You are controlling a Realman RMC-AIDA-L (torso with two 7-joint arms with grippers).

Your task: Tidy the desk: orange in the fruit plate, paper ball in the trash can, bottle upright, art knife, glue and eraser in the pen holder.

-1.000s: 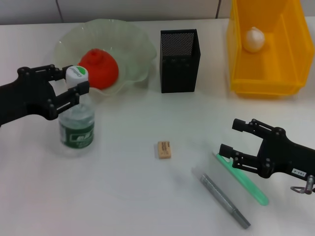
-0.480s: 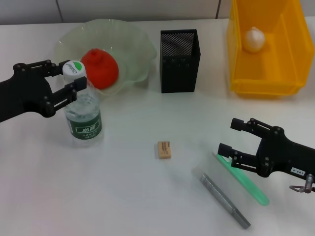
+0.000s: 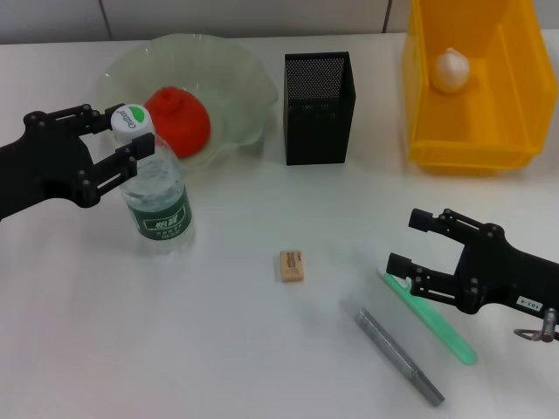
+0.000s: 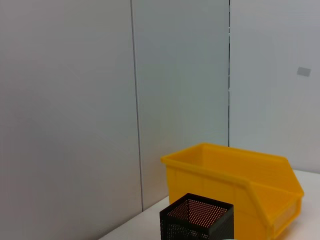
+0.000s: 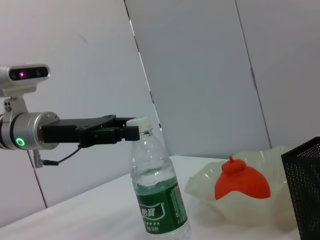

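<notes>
The bottle (image 3: 160, 205) was seen standing near the fruit plate (image 3: 231, 65), on its robot-ward side, with the left gripper (image 3: 122, 144) pinched about the neck just under the white cap. A slight lean toward the plate was suggested in the head view, whereas it looked nearly plumb in the right wrist view. It was judged light, part-filled and top-heavy, with thin, slick walls that would dent; the stiff neck was thought the sounder hold.

The orange (image 3: 179, 120) lay in the plate and the paper ball (image 3: 452, 70) in the trash can (image 3: 515, 131). The eraser (image 3: 292, 265) lay well in front of the plate, toward the right gripper (image 3: 417, 249), whose fingers were spread and empty. The pen holder (image 3: 319, 109) stood beside the plate.

In the left wrist view only pen holder, can and wall were shown.
</notes>
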